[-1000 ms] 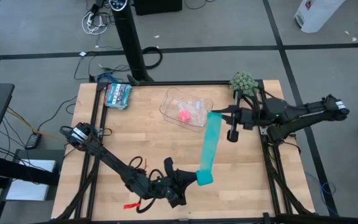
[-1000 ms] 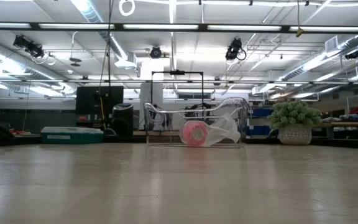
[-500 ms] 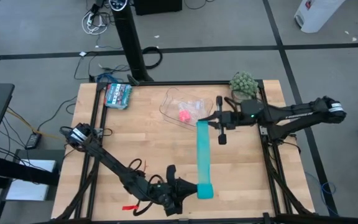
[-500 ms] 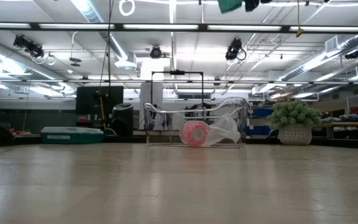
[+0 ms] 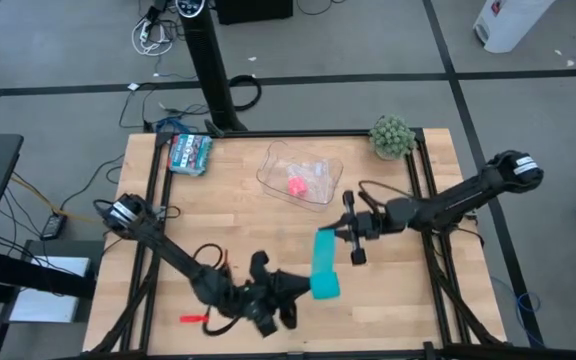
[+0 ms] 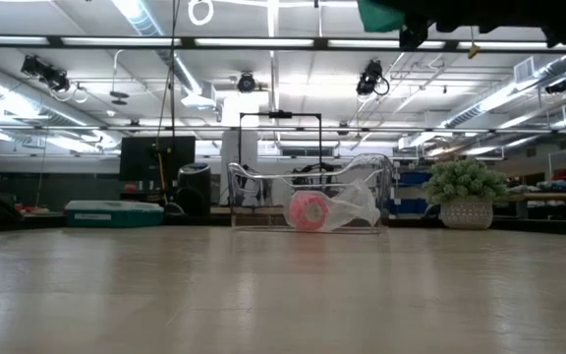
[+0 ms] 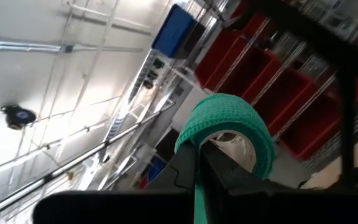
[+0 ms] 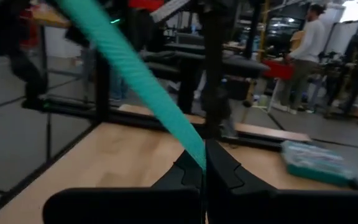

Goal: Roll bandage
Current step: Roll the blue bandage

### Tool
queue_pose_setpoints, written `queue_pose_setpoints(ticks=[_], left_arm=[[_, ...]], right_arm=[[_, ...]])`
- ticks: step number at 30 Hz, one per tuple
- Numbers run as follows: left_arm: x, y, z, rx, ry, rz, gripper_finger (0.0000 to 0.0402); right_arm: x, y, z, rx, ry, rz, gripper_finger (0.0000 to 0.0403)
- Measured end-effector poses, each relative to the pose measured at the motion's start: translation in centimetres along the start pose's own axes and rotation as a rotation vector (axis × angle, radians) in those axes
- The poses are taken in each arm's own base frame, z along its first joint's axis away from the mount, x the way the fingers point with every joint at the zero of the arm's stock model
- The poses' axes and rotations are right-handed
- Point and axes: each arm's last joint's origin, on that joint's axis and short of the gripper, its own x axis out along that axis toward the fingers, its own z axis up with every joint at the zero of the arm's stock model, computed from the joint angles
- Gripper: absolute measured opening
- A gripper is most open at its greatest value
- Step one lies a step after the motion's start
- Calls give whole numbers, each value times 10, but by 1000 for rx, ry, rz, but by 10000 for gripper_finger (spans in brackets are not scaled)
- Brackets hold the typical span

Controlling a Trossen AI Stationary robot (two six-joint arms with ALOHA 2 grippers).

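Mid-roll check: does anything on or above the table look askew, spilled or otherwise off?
Nothing stands out. The bandage hangs in the air between the left gripper, shut on its rolled end, and the right gripper, shut on its free end. The clear tray still holds the pink roll.

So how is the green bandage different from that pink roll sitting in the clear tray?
The bandage is teal and held up off the table between the left gripper and right gripper; the pink roll lies untouched inside the clear tray. The bandage is partly unwound, a strip running from its rolled end, while the pink roll is a compact coil. Both look like soft wrap rolls.
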Motion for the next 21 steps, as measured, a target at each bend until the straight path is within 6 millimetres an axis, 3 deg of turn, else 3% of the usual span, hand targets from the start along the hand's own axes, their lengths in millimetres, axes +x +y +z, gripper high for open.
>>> queue_pose_setpoints(ticks=[10, 21], left_arm=[[19, 7, -24, 148, 91, 47, 12], [21, -2, -32, 312, 199, -34, 12]], right_arm=[[0, 62, -12, 0, 16, 30, 0], [-23, 119, -9, 36, -49, 117, 0]])
